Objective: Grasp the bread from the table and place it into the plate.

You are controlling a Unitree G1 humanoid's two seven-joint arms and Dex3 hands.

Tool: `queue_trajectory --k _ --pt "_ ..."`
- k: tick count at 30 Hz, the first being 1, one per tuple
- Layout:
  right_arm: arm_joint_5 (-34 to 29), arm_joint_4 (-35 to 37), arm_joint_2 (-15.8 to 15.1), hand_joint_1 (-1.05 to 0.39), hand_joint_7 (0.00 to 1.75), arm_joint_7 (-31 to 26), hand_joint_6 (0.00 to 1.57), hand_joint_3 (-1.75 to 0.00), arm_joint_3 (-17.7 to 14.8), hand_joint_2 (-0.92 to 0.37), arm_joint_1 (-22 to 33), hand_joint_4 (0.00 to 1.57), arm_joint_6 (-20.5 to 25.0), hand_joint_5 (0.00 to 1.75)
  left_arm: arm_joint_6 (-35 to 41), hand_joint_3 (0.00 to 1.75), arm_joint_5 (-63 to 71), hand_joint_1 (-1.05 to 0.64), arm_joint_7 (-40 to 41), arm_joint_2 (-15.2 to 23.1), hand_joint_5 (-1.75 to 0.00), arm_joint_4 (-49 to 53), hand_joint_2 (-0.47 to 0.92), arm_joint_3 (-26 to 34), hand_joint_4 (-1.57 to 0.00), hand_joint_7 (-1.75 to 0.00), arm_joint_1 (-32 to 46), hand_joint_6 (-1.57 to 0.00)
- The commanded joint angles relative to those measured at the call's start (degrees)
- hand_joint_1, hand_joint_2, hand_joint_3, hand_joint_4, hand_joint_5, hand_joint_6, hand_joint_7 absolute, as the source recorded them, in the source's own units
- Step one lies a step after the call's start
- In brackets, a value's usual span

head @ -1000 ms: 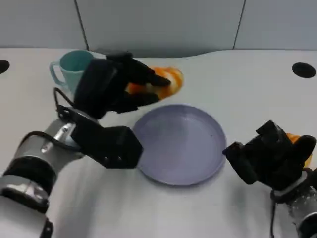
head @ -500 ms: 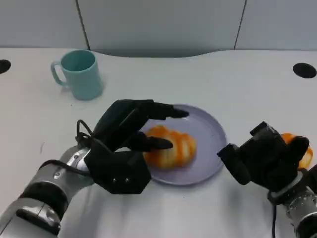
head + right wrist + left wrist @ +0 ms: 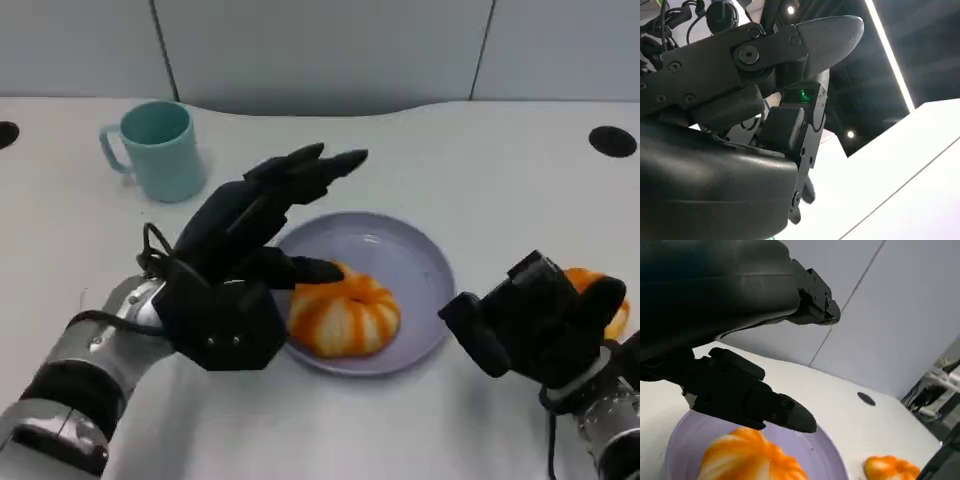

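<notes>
The bread [image 3: 345,315] lay inside the plate [image 3: 415,250], on the plate's near-left part, resting on its floor; the left hand [image 3: 245,255] hung over the plate's left rim with its fingers spread and lifted, holding nothing, one digit pointing just above the bread without plainly touching it; the wrist view showed the same gap above the bread [image 3: 747,457]. The right hand [image 3: 535,320] sat beside the plate's right edge, fingers curled in; whether it gripped the second orange bread [image 3: 600,295] behind it I could not tell. A teal mug [image 3: 160,150] stood well beyond the plate's far-left side. By my judgement the placing was done and the release was in hand; the next move called for drawing the left hand up and away from the plate without nudging the bread.
</notes>
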Motion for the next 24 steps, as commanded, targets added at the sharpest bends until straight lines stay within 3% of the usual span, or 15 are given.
queue_trajectory --k 1,3,5,8,10,13,16,17,20,23,24 --pt "-0.5 -0.2 -1.0 -0.54 0.08 -1.5 1.42 -0.12 0.2 -0.92 -0.4 1.03 -2.7 1.58 4.9 0.26 -27.4 -0.88 -22.9 -2.8 -0.07 -8.8 0.92 9.6 -0.15 -0.02 7.1 -0.20" --pt "-0.4 -0.1 -0.7 -0.54 0.10 -2.1 1.45 -0.12 0.0 -0.92 -0.1 1.04 -3.5 1.59 10.0 0.28 -36.7 -0.93 -30.5 -3.3 -0.09 -14.5 0.92 12.1 -0.17 -0.01 10.5 -0.20" --pt "-1.4 -0.4 -0.9 -0.56 0.13 -3.0 1.49 -0.12 0.8 -0.92 0.1 1.07 -3.9 1.62 19.7 0.29 -47.8 -0.95 -38.6 -3.6 -0.10 -22.3 0.92 15.0 -0.18 -0.01 15.0 -0.19" --pt "-1.1 -0.1 -1.0 -0.57 0.15 -2.5 1.51 -0.12 0.8 -0.92 -0.1 1.08 -3.1 1.64 30.5 0.30 -57.1 -0.96 -45.3 -3.0 -0.11 -29.9 0.92 17.6 -0.19 -0.01 19.3 -0.19" --pt "-0.6 0.1 -0.6 -0.54 0.07 -2.7 1.38 -0.13 0.2 -0.92 -0.2 1.07 -3.9 1.42 42.5 0.35 -67.2 -0.93 -51.2 -1.8 -0.10 -36.8 0.92 20.4 -0.15 0.00 24.1 -0.12" --pt "-1.5 -0.1 -0.5 -0.56 0.09 -3.9 1.43 -0.12 0.7 -0.92 -0.2 1.10 -5.0 1.45 55.5 0.37 -76.9 -0.91 -57.4 -0.5 -0.13 -41.4 0.92 24.1 -0.16 -0.01 28.8 -0.12" --pt "-0.7 0.9 -0.9 -0.50 0.08 -2.3 1.41 -0.12 0.6 -0.92 -0.9 1.07 0.0 1.47 60.7 0.37 -80.5 -0.93 -60.8 -1.1 -0.17 -42.1 0.92 27.5 -0.21 -0.01 32.2 -0.12" --pt "-0.1 0.9 -0.7 -0.49 0.06 -2.1 1.38 -0.11 0.2 -0.92 -0.9 1.08 0.6 1.39 61.4 0.38 -80.7 -0.95 -61.8 -1.4 -0.18 -41.9 0.92 28.6 -0.20 -0.01 32.9 -0.11" --pt "-0.2 0.4 -0.4 -0.51 0.04 -1.7 1.35 -0.12 0.2 -0.92 -0.6 1.09 -0.7 1.29 62.7 0.40 -80.4 -1.00 -65.8 -1.6 -0.24 -38.2 0.92 31.5 -0.21 -0.02 34.2 -0.13" --pt "-0.4 0.3 -0.7 -0.50 0.04 -1.3 1.37 -0.12 0.5 -0.92 -0.7 1.11 0.1 1.26 62.3 0.37 -79.0 -0.99 -70.2 -1.8 -0.40 -32.7 0.92 33.8 -0.17 -0.03 34.8 -0.17" --pt "-0.5 0.1 -0.8 -0.51 0.04 -1.3 1.38 -0.12 0.6 -0.92 -0.6 1.11 0.1 1.25 61.8 0.37 -78.2 -0.99 -71.2 -2.0 -0.59 -31.1 0.92 34.3 -0.07 -0.03 34.8 -0.18"
